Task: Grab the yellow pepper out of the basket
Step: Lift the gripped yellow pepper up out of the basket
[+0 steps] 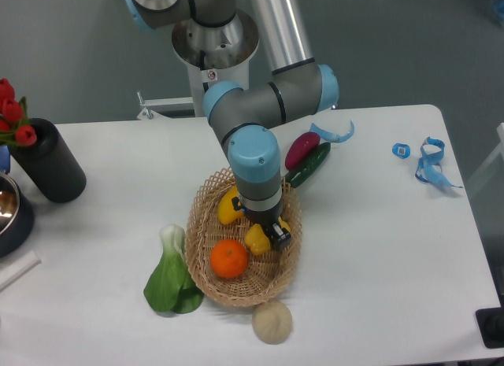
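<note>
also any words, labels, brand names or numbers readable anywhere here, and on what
None can be read.
Small red mark on the robot base: too small to read.
Blue tag on the table: pale centre, no legible print.
Basket, yellow pepper, orange, black cylinder: no lettering seen.

Glossy yellow pepper [257, 239] in a rough woven wicker basket [206, 212] on a smooth table [378, 248].

Readable text: none anywhere in view.
Small red-and-white sticker [210, 75] on grey robot base: lettering too small to make out.
</note>
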Controlling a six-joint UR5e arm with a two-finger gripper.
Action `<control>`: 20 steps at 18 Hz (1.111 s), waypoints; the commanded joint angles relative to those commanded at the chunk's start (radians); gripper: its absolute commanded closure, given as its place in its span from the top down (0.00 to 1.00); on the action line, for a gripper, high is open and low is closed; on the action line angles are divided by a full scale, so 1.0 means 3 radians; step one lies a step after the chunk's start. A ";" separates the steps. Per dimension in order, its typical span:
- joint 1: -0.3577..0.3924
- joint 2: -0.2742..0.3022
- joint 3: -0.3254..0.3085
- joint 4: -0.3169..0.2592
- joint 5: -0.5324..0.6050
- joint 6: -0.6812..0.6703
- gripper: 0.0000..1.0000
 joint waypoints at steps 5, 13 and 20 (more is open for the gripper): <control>0.0010 0.0097 0.0010 -0.0020 -0.0031 -0.0165 0.42; 0.0230 0.0306 0.0107 -0.0056 -0.0036 -0.0293 0.46; 0.0582 0.0394 0.0184 -0.0205 -0.0153 -0.0283 0.40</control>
